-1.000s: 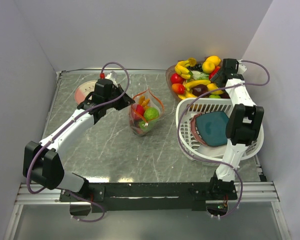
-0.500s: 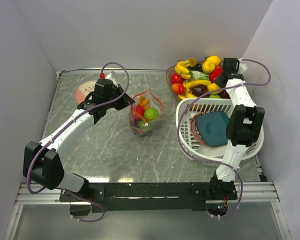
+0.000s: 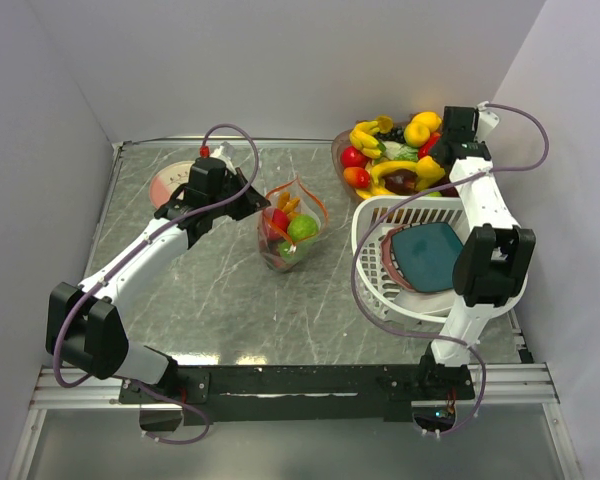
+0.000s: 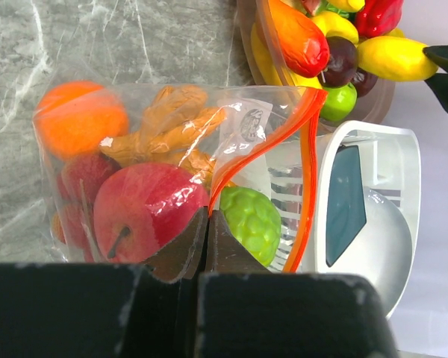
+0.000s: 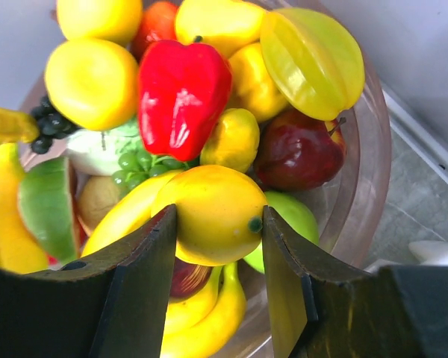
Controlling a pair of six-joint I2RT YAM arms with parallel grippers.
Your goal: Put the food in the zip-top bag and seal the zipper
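The clear zip-top bag [image 3: 292, 228] stands mid-table with its mouth open. It holds a red apple [image 4: 145, 205], a green bumpy fruit [image 4: 250, 220], an orange [image 4: 78, 119] and other pieces. The orange-red zipper [image 4: 306, 149] runs around the mouth; I see no slider. My left gripper [image 3: 258, 205] is shut on the bag's near rim [image 4: 207, 224]. My right gripper [image 3: 435, 165] is over the clear bowl [image 3: 338, 160] of food, its fingers [image 5: 145, 261] shut on a yellow lemon [image 5: 216, 216] above a green apple and bananas.
A white slatted basket [image 3: 380, 290] with a teal plate [image 3: 427, 255] stands right of the bag, just in front of the bowl. A pink round object [image 3: 168, 185] lies at the far left. Grey walls enclose the table on three sides.
My right wrist has moved slightly up and toward the back over the bowl, and its elbow has shifted nearer. The left arm and the bag have not moved.
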